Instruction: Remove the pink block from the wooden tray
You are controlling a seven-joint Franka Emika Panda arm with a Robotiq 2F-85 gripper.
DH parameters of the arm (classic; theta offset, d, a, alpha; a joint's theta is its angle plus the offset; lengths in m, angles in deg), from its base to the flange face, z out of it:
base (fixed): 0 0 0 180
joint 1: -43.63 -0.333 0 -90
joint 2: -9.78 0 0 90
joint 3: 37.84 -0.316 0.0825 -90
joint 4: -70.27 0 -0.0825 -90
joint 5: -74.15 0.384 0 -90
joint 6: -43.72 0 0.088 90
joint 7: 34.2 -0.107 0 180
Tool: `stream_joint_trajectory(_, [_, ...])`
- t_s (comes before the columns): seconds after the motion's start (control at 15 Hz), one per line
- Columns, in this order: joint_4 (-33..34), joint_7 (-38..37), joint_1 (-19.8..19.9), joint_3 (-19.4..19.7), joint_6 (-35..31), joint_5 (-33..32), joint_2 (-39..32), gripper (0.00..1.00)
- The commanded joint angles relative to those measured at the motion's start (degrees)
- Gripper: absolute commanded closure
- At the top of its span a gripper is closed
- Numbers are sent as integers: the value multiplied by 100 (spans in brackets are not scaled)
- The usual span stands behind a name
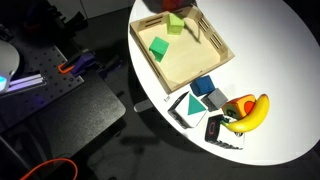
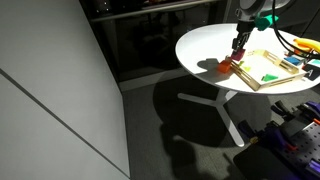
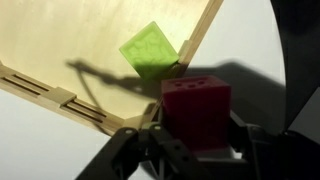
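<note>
In the wrist view my gripper [image 3: 196, 140] is shut on the pink block [image 3: 197, 103], which looks dark magenta in shadow and has small holes on top. The block hangs over the corner rim of the wooden tray [image 3: 80, 50], on its outer side, with white table beyond. A green block [image 3: 150, 50] lies inside the tray against that corner. In an exterior view the gripper [image 2: 238, 58] stands at the tray's [image 2: 262, 68] left corner. In an exterior view the tray [image 1: 190, 62] holds two green blocks [image 1: 158, 47] [image 1: 175, 25]; the gripper is cut off at the top.
The round white table [image 1: 280, 60] carries a banana [image 1: 250, 112], a blue block [image 1: 203, 87], a grey block [image 1: 213, 99] and small boxes [image 1: 185, 108] near its edge. A reddish object [image 2: 225, 67] shows on the table by the tray's corner.
</note>
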Motion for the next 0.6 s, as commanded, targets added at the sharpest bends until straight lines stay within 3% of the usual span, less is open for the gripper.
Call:
stream_joint_trajectory(0.0, [553, 160, 73, -146, 344, 152, -347, 70])
stream_joint_trajectory(0.53, [966, 3, -31, -241, 396, 50, -738, 70])
